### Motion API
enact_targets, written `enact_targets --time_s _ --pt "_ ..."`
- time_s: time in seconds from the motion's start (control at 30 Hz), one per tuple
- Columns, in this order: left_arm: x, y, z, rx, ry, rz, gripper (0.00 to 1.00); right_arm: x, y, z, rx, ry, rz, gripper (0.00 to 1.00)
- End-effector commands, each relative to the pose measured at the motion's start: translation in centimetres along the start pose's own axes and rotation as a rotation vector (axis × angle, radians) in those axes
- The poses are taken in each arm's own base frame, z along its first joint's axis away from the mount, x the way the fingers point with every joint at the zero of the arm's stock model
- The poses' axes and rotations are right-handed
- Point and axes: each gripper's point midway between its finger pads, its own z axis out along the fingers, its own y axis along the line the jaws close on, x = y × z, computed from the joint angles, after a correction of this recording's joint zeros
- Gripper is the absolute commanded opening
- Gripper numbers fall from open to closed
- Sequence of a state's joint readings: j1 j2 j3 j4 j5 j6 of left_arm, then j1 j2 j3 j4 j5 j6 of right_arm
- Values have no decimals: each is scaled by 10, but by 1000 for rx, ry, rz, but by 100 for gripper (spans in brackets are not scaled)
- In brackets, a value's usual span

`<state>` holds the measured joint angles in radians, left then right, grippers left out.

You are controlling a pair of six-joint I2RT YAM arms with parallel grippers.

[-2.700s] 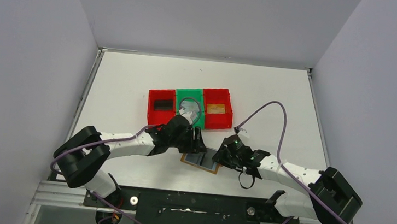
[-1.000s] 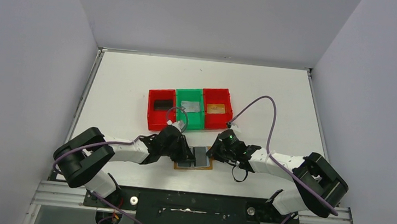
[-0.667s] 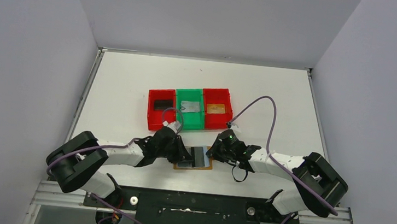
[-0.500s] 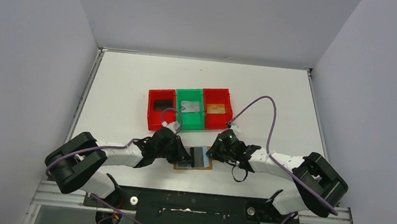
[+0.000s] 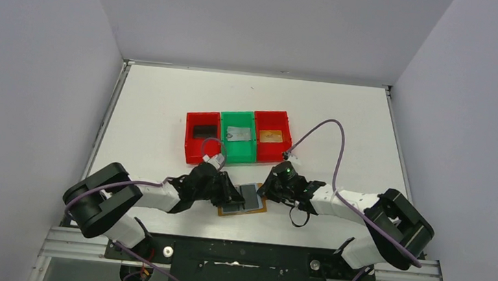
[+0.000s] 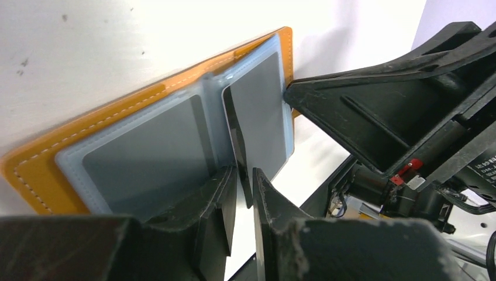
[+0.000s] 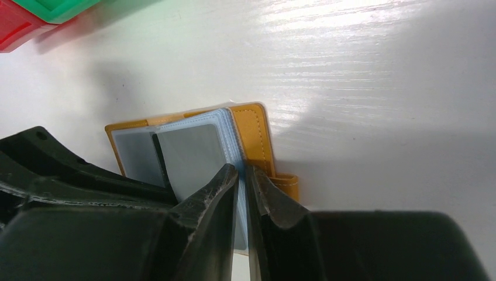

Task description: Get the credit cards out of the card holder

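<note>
Left arm (image 5: 151,192) nearer the front edge, fingers (image 6: 224,202) narrow (sleeve (image 6: 236,133) grip unclear); right fingers (image 7: 215,202) tight on card holder (image 7: 255,136).

Orange-tan card holder (image 6: 134,99) with pale blue sleeves (image 7: 234,140); red bins (image 5: 193,150), green bin (image 5: 238,152).

Tan-brown card holder (image 5: 246,202) lies open and flat near the front edge of the white table (image 5: 167,98), pale blue-grey sleeves (image 6: 146,158) facing up, one dark leaf (image 6: 236,140) standing on edge at the fold; card or sleeve, it cannot be told. Well behind it, a black card (image 5: 203,131) lies in the left red bin (image 5: 198,153), a silver-grey card (image 5: 238,135) in the green bin (image 5: 238,154) and an orange-brown card (image 5: 271,136) in the right red bin (image 5: 272,154).
</note>
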<state>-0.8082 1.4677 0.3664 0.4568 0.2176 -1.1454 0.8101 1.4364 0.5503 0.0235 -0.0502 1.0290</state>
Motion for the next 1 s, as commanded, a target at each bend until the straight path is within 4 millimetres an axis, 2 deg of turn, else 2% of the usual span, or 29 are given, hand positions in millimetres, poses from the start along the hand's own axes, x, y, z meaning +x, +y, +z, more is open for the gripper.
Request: enact_targets --time_s 0.0,0.17,0.47,0.73,0.97 --pt "-7 -19 2 107 -28 -45 17 28 -35 5 114 95 -28 14" --pt "-7 -17 3 116 -36 -65 16 31 -34 7 112 103 -25 14" --pt "-9 -11 -2 93 -67 -72 0 27 -41 4 152 84 -20 14" --pt "-5 3 -15 29 -71 -44 0 23 -42 0 154 58 -5 12" --pt "-1 12 -19 14 -63 -41 0 17 -31 -2 123 50 -15 12"
